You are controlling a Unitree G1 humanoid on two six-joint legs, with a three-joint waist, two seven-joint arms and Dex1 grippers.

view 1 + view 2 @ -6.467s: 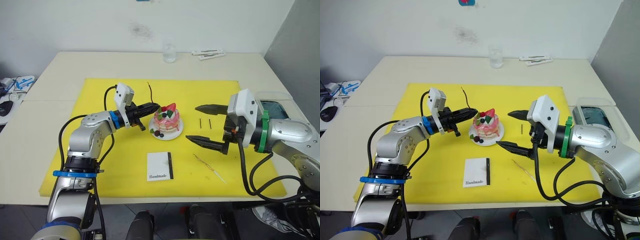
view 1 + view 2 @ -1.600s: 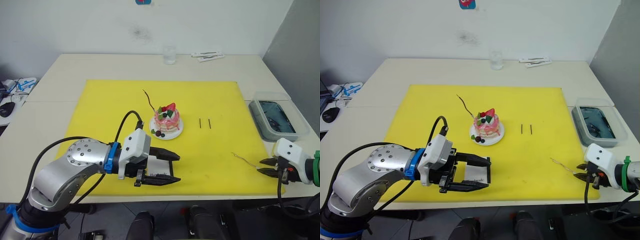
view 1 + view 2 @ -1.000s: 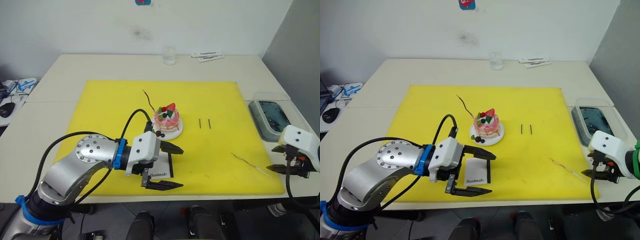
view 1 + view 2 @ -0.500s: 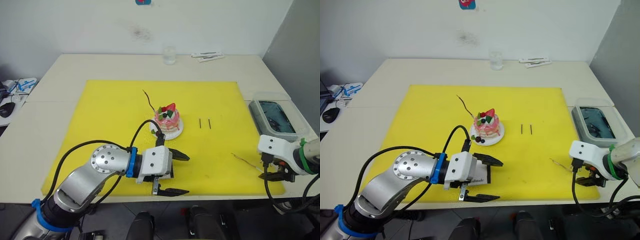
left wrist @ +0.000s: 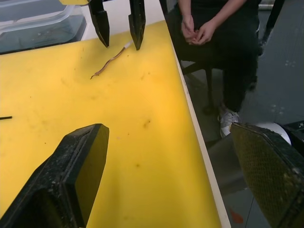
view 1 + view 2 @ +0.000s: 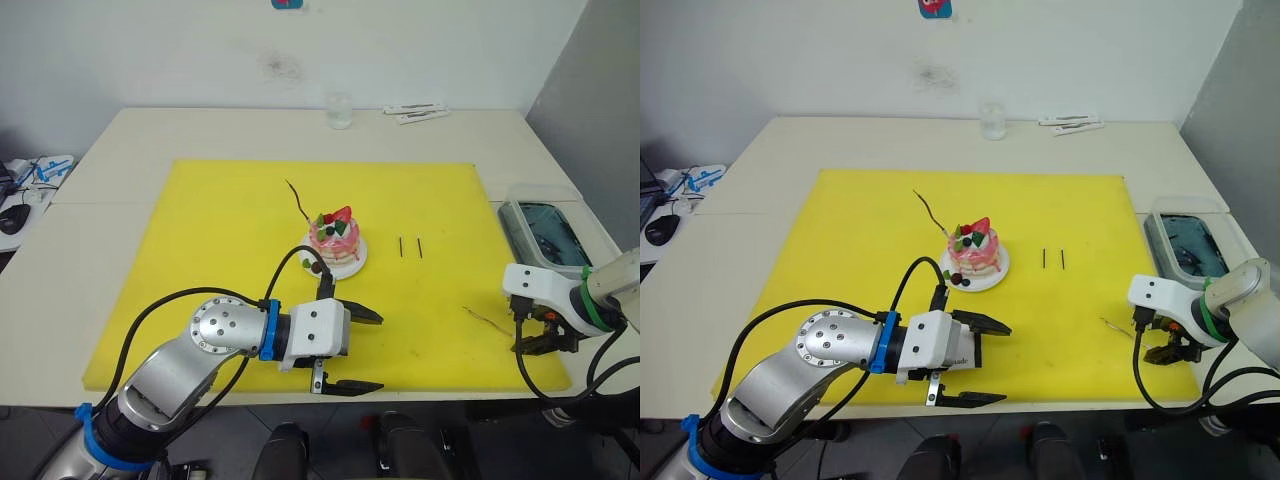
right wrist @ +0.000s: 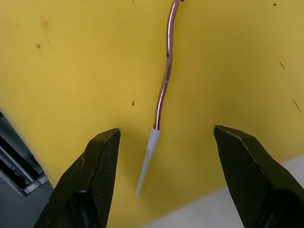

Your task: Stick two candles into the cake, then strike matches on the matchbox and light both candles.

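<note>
Right pincer (image 7: 161, 180): fingers spread, nothing held, poised low over the loose candle (image 7: 164, 80) with one finger on each side of its pale pointed end. That candle lies flat on the yellow mat (image 6: 220, 230), near the mat's front right corner and well apart from the cake (image 6: 335, 240).

Left pincer (image 6: 350, 350): fingers spread wide, empty, held above the mat's front edge just in front of the cake. The matchbox is mostly hidden beneath this arm in the head views; its right end shows in the right one, in front of the cake.

Cake: on its small white plate near the mat's middle. One candle (image 6: 297, 200) rises from its far left side, leaning away.

Matches (image 6: 409, 246): two short dark sticks, side by side, just to the right of the cake, untouched.

Progress, judged: one candle planted; second still to be picked up and planted; striking and lighting not begun.

View differences: the right wrist view shows the loose candle's wavy coppery shaft and white tip centred between the fingers, which the head views render as a faint line. The left wrist view shows the right pincer's two fingertips straddling that candle, plus a seated person's hands (image 5: 198, 31) beyond the tabletop edge.
</note>
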